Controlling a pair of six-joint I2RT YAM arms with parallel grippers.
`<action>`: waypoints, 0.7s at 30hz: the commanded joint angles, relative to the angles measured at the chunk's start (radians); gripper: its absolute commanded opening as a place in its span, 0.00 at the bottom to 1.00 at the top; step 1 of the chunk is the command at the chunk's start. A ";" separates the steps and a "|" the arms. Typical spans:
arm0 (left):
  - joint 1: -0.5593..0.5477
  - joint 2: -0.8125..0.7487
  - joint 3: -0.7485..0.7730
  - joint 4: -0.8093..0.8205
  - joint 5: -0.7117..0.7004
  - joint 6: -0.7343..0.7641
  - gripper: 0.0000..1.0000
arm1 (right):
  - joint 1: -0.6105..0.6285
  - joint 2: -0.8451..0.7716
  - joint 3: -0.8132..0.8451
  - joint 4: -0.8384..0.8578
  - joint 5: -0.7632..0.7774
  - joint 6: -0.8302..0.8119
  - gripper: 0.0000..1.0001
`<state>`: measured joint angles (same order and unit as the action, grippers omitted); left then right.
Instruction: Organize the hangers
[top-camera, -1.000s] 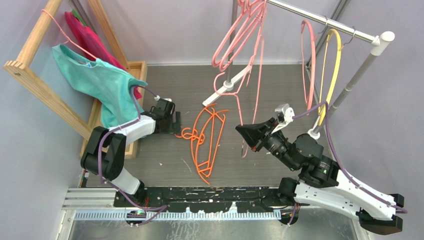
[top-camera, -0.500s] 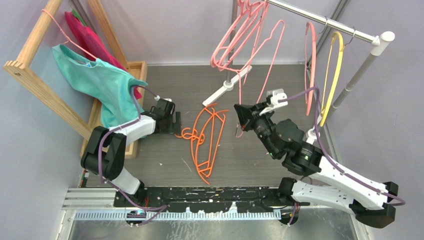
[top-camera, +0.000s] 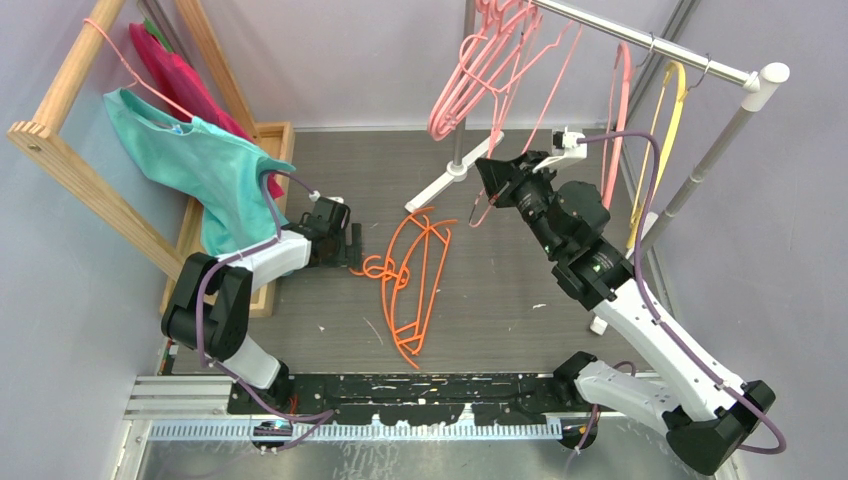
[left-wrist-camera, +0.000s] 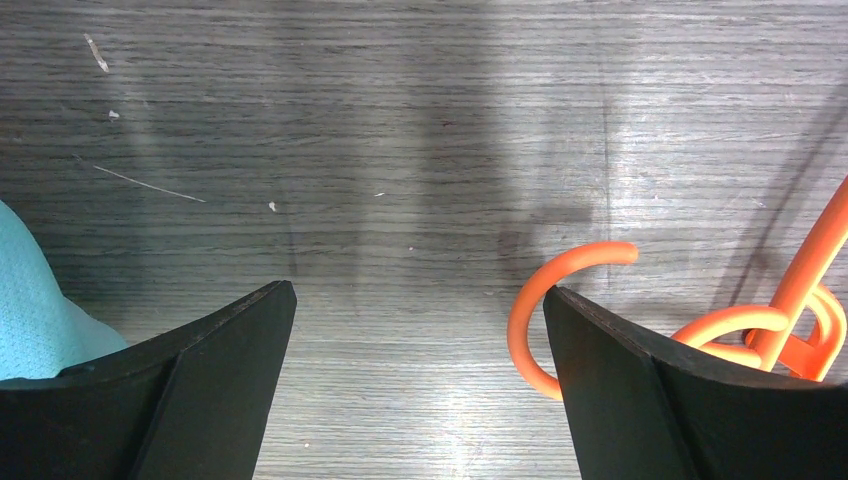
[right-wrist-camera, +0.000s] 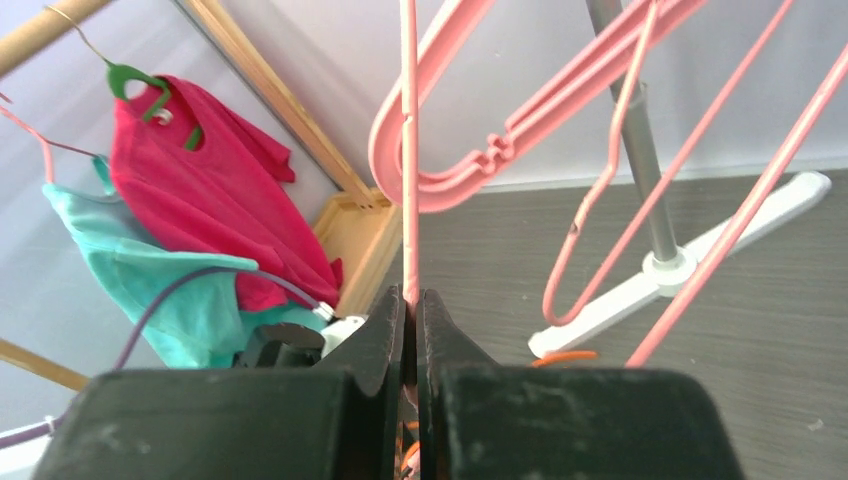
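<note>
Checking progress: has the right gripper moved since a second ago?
Yes. The right gripper, shut on a pink hanger, moved up the view toward the rail.

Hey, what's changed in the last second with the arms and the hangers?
The right hand, shut on a pink hanger, carried it away from the arm bases and up toward the rail. Nothing was grabbed or released. The left hand stayed open beside the orange hangers, and the yellow hanger stayed on the rail.
</note>
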<state>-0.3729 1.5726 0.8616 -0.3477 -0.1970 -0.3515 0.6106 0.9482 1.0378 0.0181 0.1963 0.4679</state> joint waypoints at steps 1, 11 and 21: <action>-0.003 -0.034 0.008 0.031 -0.003 0.000 0.98 | -0.052 0.017 0.081 0.139 -0.100 0.036 0.01; -0.004 -0.032 0.010 0.027 -0.006 0.002 0.98 | -0.338 0.137 0.097 0.302 -0.402 0.253 0.01; -0.003 -0.022 0.014 0.025 -0.010 0.005 0.98 | -0.404 0.191 0.157 0.332 -0.414 0.328 0.01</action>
<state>-0.3729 1.5726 0.8616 -0.3481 -0.1974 -0.3511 0.2184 1.1412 1.1110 0.2539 -0.1940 0.7559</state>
